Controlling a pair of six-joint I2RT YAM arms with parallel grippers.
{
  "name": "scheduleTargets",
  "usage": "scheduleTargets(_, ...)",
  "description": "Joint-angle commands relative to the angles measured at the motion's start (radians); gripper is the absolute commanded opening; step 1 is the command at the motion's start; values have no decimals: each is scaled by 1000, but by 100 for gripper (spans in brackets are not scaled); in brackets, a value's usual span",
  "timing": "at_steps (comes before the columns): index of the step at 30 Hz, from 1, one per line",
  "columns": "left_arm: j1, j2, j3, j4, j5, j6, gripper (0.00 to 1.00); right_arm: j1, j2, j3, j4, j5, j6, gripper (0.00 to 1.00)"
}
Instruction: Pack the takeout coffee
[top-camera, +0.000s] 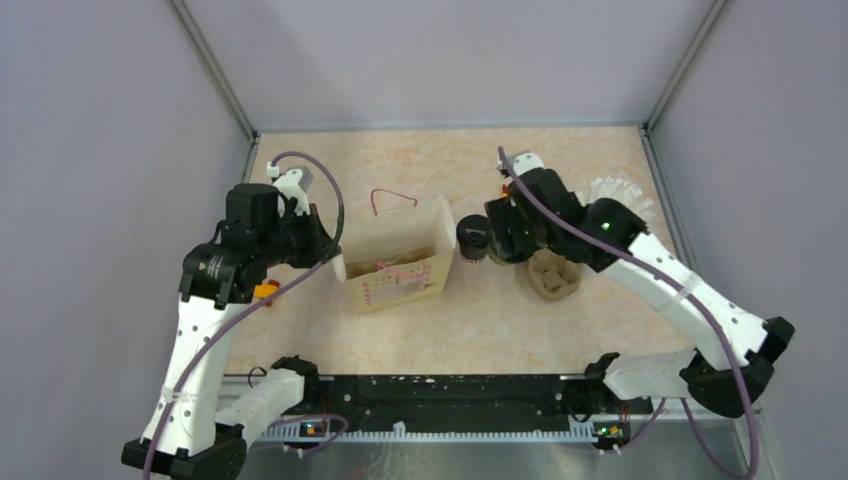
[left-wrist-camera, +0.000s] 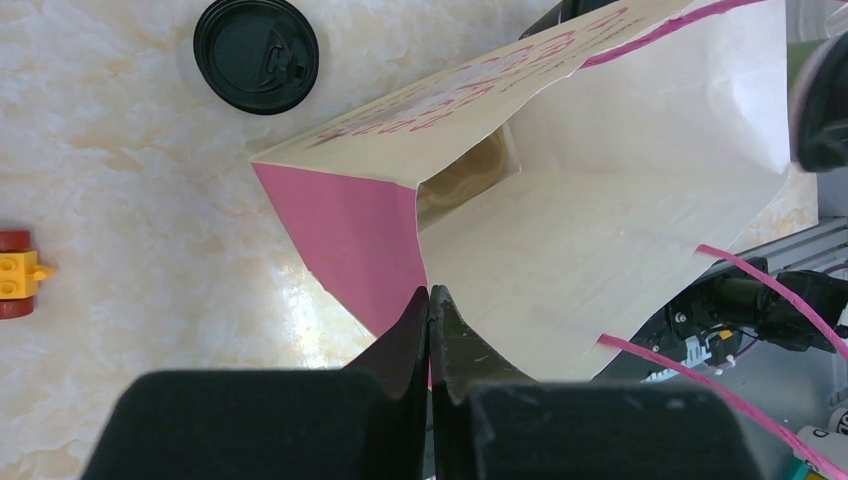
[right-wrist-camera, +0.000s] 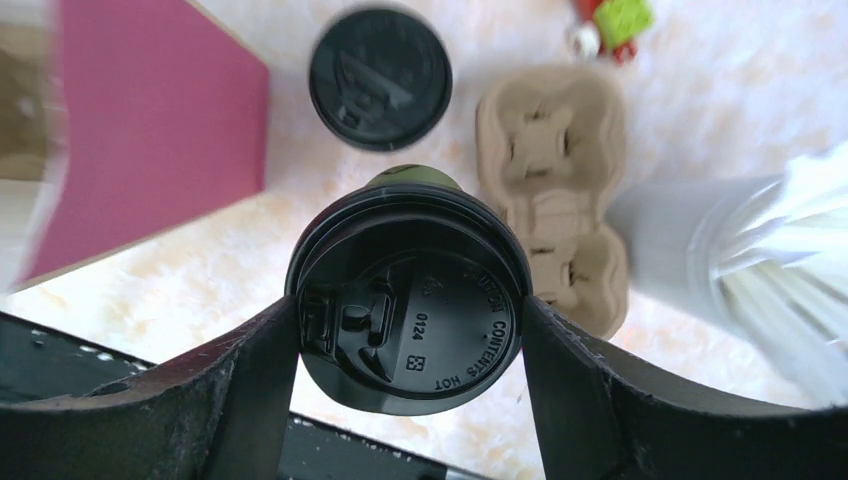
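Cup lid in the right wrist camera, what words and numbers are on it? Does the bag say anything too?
"CAUTION CONTENTS HOT": raised on the near cup lid, first letters faint.
"0124": same lid.
Far cup lid: too blurred to read.
Paper bag: pink lettering, too slanted to read.

— The lid (right-wrist-camera: 410, 320) between the right jaws?
— Glossy black plastic, smooth. The carrier (right-wrist-camera: 555, 190) beyond them: rough, matt pulp.
— The bag (left-wrist-camera: 600, 230) in the left jaws?
— Matt paper, creased.
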Motion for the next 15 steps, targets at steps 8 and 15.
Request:
scheduleTargets(8,5,-29,-4,86,32,-11,0,9,-144,271,136,-153,-311,68)
scheduleTargets(15,5,-37,-3,93,44,-12,0,176,-112,300,262,-305,-450,68)
